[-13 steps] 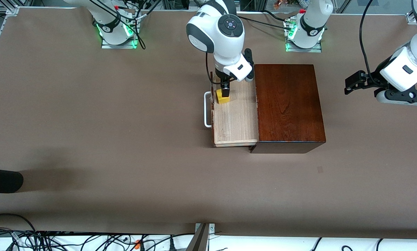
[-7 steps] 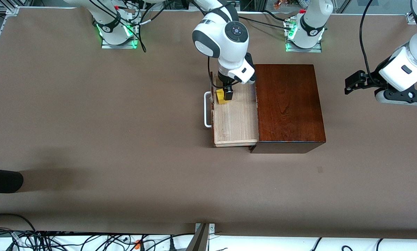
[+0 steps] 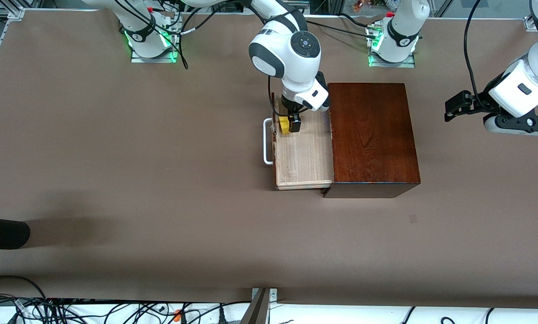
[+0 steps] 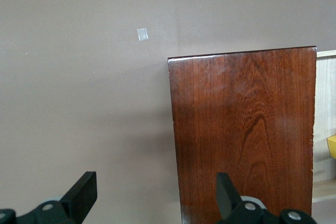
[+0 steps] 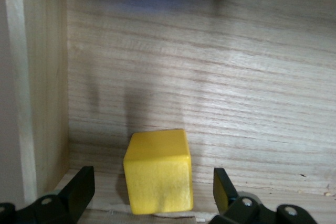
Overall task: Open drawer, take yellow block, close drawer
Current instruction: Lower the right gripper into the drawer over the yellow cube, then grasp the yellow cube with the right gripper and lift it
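Currently: drawer (image 3: 302,153) pulled out of the dark reddish-brown wooden box (image 3: 372,135) toward the right arm's end of the worktop (image 3: 116,157), white loop handle (image 3: 266,141) at the drawer front. Yellow block (image 3: 284,125) sitting on the pale drawer floor, tucked in the corner by the drawer front, at the end of the drawer farther from the front camera. Right end effector (image 3: 290,125) down inside the drawer, fingers (image 5: 79,187) spread apart and straddling the block, gaps visible both sides in the right wrist view, no contact. Block roughly at 10 to 11 o'clock from the drawer centre in the front view. Left end effector (image 3: 450,109) waiting in the air past the box at the left arm's end of the worktop, fingers (image 4: 81,195) apart, holding nothing. Small pale tape square (image 4: 142,34) on the worktop near the box.
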`<move>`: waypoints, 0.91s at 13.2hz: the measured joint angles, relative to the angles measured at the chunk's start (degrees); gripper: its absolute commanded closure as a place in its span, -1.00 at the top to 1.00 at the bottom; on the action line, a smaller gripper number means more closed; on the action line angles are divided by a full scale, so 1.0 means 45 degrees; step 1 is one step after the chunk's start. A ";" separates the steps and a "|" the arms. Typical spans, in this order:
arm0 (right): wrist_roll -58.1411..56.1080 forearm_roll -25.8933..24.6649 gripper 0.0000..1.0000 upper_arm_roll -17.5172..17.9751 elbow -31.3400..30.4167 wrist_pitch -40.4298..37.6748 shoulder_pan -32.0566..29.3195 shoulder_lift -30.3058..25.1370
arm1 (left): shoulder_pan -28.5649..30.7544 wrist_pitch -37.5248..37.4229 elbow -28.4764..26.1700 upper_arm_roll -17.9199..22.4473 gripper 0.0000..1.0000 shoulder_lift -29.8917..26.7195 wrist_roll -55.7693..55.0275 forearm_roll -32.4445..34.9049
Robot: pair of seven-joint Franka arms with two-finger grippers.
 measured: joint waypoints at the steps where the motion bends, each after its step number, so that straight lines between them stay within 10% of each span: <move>1: 0.0000 -0.0013 1.00 -0.0004 0.0000 0.0044 0.0000 0.0038 | 0.0000 0.0000 0.0015 0.0006 1.00 0.0000 -0.0001 0.0000; 7: -0.0012 -0.0043 0.89 -0.0041 -0.0051 0.0251 -0.0001 0.0103 | 0.0000 0.0000 0.0019 0.0018 1.00 0.0000 -0.0002 0.0000; 12: -0.0031 -0.0217 0.21 -0.0050 -0.0273 0.0619 -0.0001 0.0123 | 0.0001 0.0000 0.0019 0.0030 1.00 0.0001 -0.0003 0.0000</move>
